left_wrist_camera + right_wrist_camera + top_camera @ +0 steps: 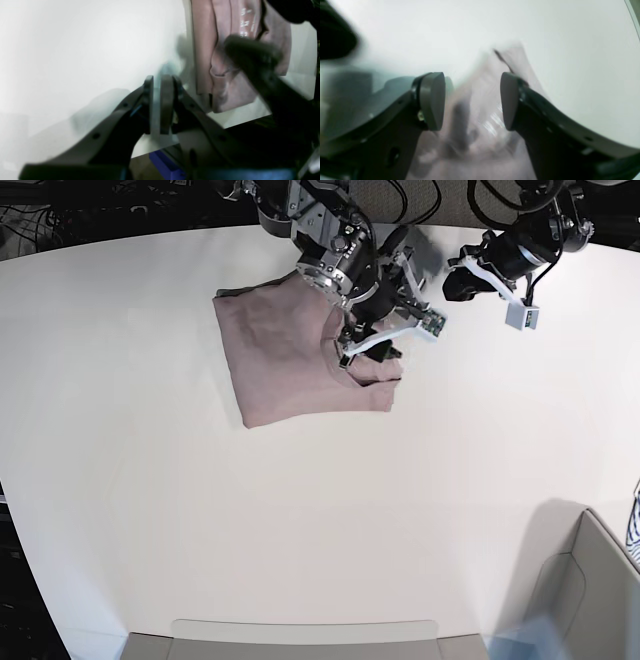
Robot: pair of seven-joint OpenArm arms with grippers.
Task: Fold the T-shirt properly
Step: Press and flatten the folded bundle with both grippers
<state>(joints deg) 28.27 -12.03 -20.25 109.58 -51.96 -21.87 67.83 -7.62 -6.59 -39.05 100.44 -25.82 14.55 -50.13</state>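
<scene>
The mauve-pink T-shirt (285, 365) lies folded into a rough square on the white table, left of centre at the back. My right gripper (368, 356) hangs just above the shirt's right edge. In the right wrist view it (472, 100) is open, with the blurred pink cloth (480, 155) below and between the pads, not held. My left gripper (455, 280) is to the right of the shirt, off the cloth. In the left wrist view it (157, 100) has its pads nearly together over bare table and holds nothing. The shirt (205, 50) and its white neck label show at the upper right.
A grey bin (580, 580) stands at the front right corner, with a bit of striped cloth (635, 530) at the right edge. A flat grey tray edge (300, 635) lies along the front. The right arm (252, 57) crosses the left wrist view.
</scene>
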